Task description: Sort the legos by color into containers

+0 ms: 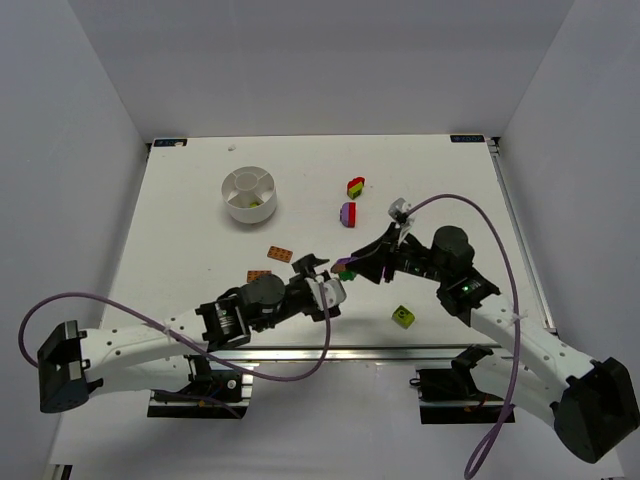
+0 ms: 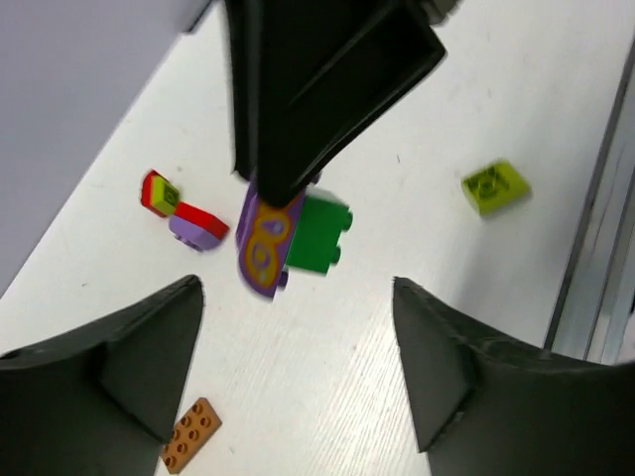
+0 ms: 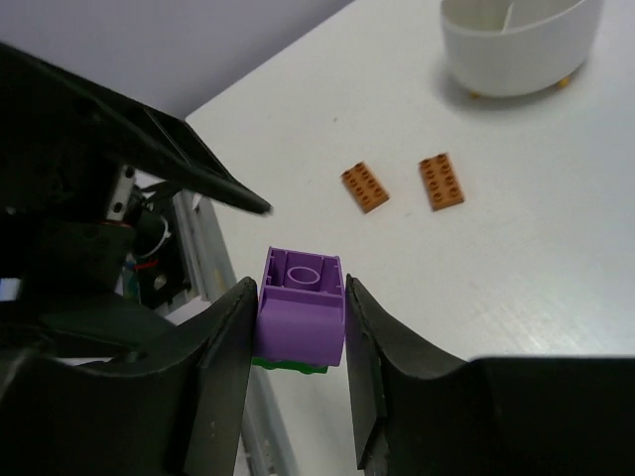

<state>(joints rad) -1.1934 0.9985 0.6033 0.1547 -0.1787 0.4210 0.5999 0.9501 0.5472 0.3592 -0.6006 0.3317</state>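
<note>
right hand [image 3: 298, 342] pinches the purple block [image 3: 303, 297] by its smooth side faces, green brick [image 2: 317, 236] stuck underneath, just ahead of the open, empty left hand [image 2: 298, 332]; light, stiff, slick plastic, likely best gripped squarely on flat sides.

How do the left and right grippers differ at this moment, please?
The left gripper is open and empty; the right gripper is shut on the purple-and-green brick. The left gripper's jaws stand wide apart; the right gripper's sit narrow, against the brick's sides. Both are black, two-fingered, and point toward each other above the table.
</note>
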